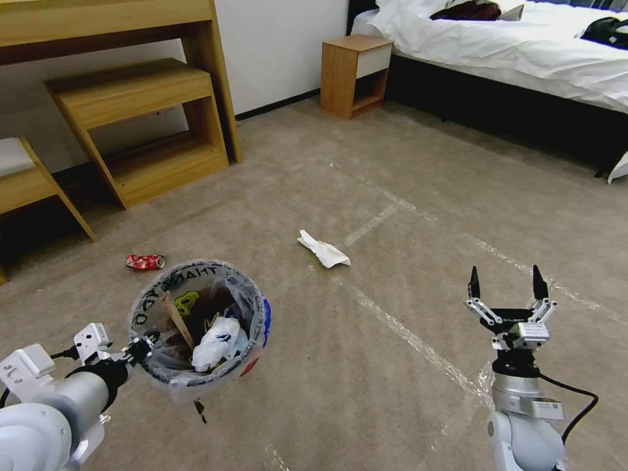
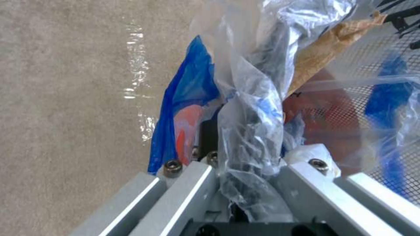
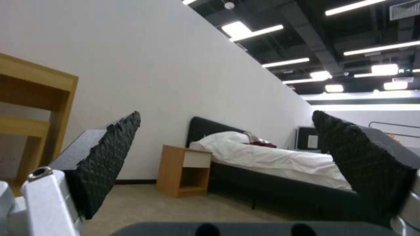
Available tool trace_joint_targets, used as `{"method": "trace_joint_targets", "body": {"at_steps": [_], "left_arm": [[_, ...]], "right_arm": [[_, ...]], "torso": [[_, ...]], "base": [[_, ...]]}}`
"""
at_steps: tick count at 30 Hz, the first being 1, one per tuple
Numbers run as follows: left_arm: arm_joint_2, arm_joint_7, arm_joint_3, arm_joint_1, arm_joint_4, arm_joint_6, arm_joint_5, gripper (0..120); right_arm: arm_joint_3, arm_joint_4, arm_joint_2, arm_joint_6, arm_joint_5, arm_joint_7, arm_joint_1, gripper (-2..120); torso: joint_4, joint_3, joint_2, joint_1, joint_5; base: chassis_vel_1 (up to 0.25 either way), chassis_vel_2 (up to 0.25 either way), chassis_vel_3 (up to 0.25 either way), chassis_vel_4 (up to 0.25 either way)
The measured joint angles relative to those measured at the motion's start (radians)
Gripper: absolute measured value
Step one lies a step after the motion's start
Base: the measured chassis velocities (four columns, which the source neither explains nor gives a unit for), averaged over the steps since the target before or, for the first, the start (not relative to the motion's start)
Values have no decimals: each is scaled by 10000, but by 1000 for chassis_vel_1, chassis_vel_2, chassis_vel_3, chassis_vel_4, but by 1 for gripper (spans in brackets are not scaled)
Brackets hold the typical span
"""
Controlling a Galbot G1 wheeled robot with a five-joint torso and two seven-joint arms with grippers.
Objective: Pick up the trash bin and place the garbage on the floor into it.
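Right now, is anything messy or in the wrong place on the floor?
Yes. A crumpled white paper and a crushed red can lie on the carpet instead of in the bin. The left claw holds the bin by its rim; the right claw is open and empty.

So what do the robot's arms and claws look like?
Both arms are smooth silvery-white tubes. The right gripper has two pointy black fingers with bumpy pads, a black body and a black cable looping behind. The left gripper has white metal blocks, bolts and black wires.
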Motion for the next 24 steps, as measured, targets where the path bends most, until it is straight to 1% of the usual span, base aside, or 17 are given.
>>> {"method": "trace_joint_targets", "body": {"at_steps": [6, 19, 24], "left_arm": [[9, -73, -64, 25, 6, 0, -103, 0], [180, -228, -55, -246, 257, 1, -324, 0], [229, -265, -17, -357, 350, 0, -378, 0]], "right_arm": [[-23, -66, 65, 8, 7, -58, 61, 100], [-34, -361, 185, 106, 17, -294, 238, 100], [-27, -499, 223, 109, 33, -371, 336, 100]], "torso": [[0, 0, 0, 0, 0], [0, -1, 0, 1, 0], [0, -1, 0, 0, 0]], "base": [[0, 0, 0, 0], [0, 0, 0, 0], [-94, 70, 91, -72]]}}
